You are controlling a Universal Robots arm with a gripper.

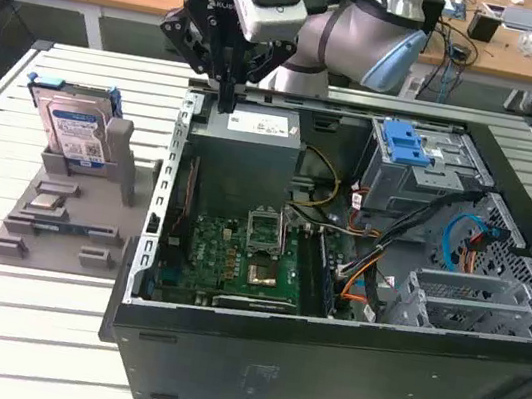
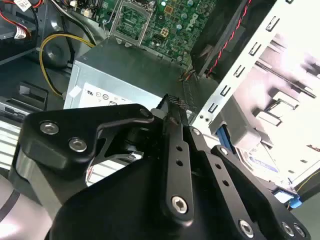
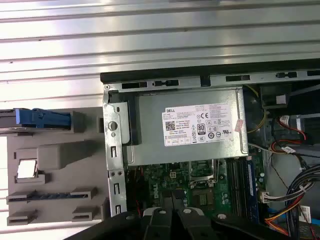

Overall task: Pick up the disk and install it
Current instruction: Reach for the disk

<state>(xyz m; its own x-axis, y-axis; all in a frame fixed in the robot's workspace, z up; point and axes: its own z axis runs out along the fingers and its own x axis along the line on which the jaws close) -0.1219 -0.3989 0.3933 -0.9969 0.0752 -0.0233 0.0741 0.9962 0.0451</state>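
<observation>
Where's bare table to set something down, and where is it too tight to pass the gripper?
Bare slatted table lies on the near side of the grey holder with the disk, at the exterior view's left of the computer case. The strip beyond the holder is bare too. Inside the case is crowded: power supply near the gripper, cables, drive cage.

— Light?
— Exterior view: bright, even, sharp. The desk (image 1: pixel 14 322) slats gleam, and the case (image 1: pixel 321 360) front is dark at lower frame.
— Wrist views?
— Second wrist view: glare blows the desk (image 2: pixel 300 55) white beyond the dark tool (image 2: pixel 172 102). First wrist view: bright streaks on the slats.
</observation>
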